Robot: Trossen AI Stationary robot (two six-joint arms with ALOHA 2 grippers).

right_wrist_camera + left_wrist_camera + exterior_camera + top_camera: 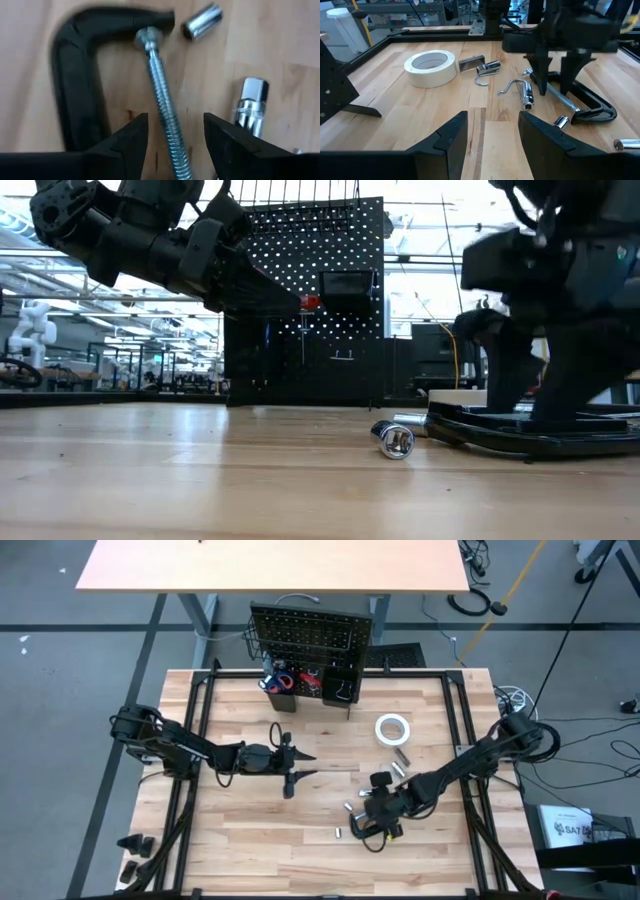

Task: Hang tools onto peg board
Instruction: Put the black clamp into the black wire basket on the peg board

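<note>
Tan wooden tabletop (250, 840) is seen from above, small silver sockets (339, 833) scattered at near side. Right gripper (380, 812) is placed low over black C-clamp (75, 75), fingers (125, 145) spread apart on both sides of silver screw (165, 125), nothing clamped. Left gripper (300, 765) is held above table centre, jaws parted, empty. White tape roll (393, 728) is laid flat further back, near right side. Peg board (310, 635) is standing upright at far edge, red-handled tools (283, 680) seen in bins (340, 685).
</note>
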